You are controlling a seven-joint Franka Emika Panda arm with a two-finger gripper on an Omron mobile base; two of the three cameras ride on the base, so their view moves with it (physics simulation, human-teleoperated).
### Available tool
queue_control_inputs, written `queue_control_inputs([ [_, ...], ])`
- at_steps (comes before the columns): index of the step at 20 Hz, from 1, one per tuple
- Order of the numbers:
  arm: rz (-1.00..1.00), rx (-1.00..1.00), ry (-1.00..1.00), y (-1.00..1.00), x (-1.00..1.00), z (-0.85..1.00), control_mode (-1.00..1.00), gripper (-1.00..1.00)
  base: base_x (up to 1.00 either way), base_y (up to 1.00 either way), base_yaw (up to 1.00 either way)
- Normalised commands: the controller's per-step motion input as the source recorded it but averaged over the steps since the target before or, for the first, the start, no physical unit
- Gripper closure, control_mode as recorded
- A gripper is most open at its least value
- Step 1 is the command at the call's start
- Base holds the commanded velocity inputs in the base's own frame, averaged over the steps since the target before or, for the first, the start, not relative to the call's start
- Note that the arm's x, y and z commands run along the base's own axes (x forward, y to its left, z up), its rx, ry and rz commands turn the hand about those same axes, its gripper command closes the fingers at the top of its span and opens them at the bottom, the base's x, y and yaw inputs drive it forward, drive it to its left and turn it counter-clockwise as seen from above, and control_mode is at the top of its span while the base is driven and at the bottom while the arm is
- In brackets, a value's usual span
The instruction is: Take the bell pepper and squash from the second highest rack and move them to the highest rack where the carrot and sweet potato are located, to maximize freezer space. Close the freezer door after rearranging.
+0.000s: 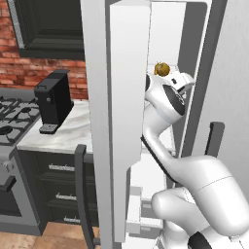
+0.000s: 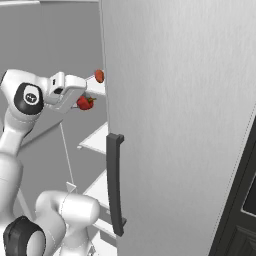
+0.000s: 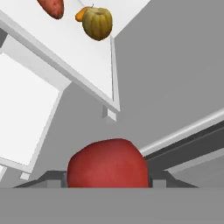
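I have the gripper [image 3: 107,181] clamped on the glossy, rounded red bell pepper [image 3: 107,164], which sits at six o'clock in my hand view, between the fingertips and below the white shelf edge. On that flat top rack [image 3: 72,48], at twelve o'clock, the ribbed yellow-green squash [image 3: 97,22] stands stem-up, touching the orange carrot [image 3: 80,14] behind it. The dull reddish sweet potato [image 3: 52,7] lies at eleven, its long axis slanting toward the shelf's front edge.

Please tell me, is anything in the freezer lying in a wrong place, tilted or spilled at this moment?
Nothing looks spilled or damaged. The squash sits on the same white shelf as the sweet potato, with the carrot just behind it. The bell pepper is off the racks, held in the gripper.
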Motion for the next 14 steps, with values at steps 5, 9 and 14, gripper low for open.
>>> queue_control_inputs([
  [5,-0.11,0.0,0.0,0.0,0.64,0.5,-1.0,1.0,0.0,0.0,0.0],
  [9,-0.03,0.0,0.0,0.0,0.77,0.14,-1.0,1.0,0.0,0.0,0.0],
  [14,0.0,0.0,0.02,0.0,0.8,0.0,-1.0,1.0,0.0,0.0,0.0],
])
